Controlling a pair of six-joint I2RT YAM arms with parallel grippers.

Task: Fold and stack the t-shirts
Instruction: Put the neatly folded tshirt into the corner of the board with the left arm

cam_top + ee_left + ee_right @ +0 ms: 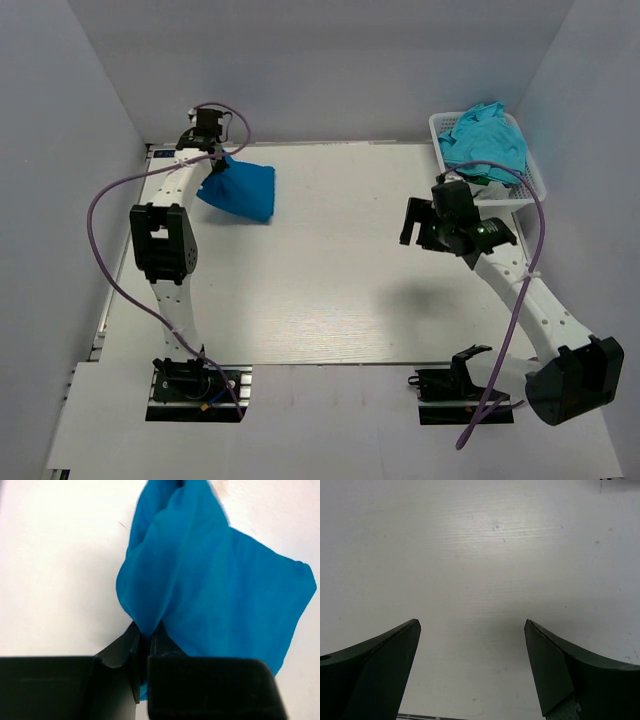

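Hovering over the white wood-grain worktop [320,300] on the right-hand side, the right pincer [418,222] held its dark fingers [380,665] spread wide with nothing between them. It was probably kept free to take a second corner of cloth.

Farther back, near the left rear edge, the left pincer [145,641] was pressed together on a gathered fold of the royal blue cotton t-shirt [240,190]. The cloth rose to a peak at the grip while the rest hung as a smooth, folded rectangle. This looked like moving the folded shirt aside to set it down.

At the far right corner, the turquoise-teal t-shirts [487,140] lay heaped in the white plastic lattice basket [536,180], apparently waiting their turn. The blue t-shirt had already been folded.
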